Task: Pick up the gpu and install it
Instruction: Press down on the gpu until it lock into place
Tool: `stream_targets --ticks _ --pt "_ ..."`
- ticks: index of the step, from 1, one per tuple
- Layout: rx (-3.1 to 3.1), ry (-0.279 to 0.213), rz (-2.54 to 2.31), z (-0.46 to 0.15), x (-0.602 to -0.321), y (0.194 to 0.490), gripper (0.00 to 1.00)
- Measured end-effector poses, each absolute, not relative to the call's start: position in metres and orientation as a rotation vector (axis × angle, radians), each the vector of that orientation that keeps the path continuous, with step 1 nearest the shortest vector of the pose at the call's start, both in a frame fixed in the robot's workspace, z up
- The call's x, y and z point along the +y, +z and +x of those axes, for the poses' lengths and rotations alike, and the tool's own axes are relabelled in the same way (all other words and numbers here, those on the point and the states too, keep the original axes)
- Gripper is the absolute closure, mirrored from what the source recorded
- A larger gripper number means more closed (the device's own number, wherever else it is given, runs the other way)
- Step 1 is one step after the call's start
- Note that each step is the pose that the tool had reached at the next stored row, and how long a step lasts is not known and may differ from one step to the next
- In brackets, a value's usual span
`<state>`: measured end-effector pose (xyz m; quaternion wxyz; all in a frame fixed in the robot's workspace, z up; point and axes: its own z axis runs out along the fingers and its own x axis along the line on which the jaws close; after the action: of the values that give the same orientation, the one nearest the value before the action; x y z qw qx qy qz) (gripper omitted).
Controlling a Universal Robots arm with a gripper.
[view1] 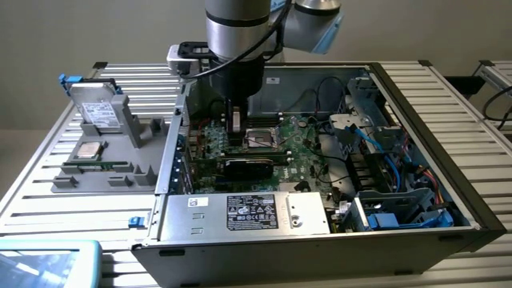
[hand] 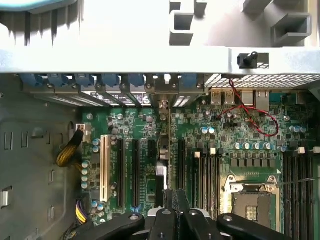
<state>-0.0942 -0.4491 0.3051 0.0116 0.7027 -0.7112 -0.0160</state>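
Observation:
The gpu [hand: 162, 150] shows edge-on in the wrist view as a thin card. Its silver end bracket points at the case's rear slot covers [hand: 120, 82]. It stands in line with the expansion slots [hand: 135, 170] on the green motherboard [hand: 235, 130]. I cannot tell whether it is seated in a slot. My gripper [hand: 174, 199] is shut on nothing, with the black fingers [hand: 182, 202] pressed together. In the exterior view the gripper [view1: 236, 127] [view1: 237, 117] reaches straight down into the open computer case [view1: 416, 150], beside the CPU socket [view1: 260, 139], with the gpu upright under it.
Memory slots [hand: 207, 175] and the CPU socket [hand: 250, 200] lie beside the card. A red wire [hand: 255, 117] loops over the board. The power supply [view1: 248, 213] is along the case's near edge, with blue cables [view1: 384, 156] at the exterior view's right. Outside, a grey holder [view1: 112, 162] carries a hard drive [view1: 100, 111].

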Motion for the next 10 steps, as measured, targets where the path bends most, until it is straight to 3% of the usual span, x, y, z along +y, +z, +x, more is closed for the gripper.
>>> stream_targets --ticks 10 --pt "-2.216 -0.052 2.191 -0.0949 -0.4491 0.3051 0.88"
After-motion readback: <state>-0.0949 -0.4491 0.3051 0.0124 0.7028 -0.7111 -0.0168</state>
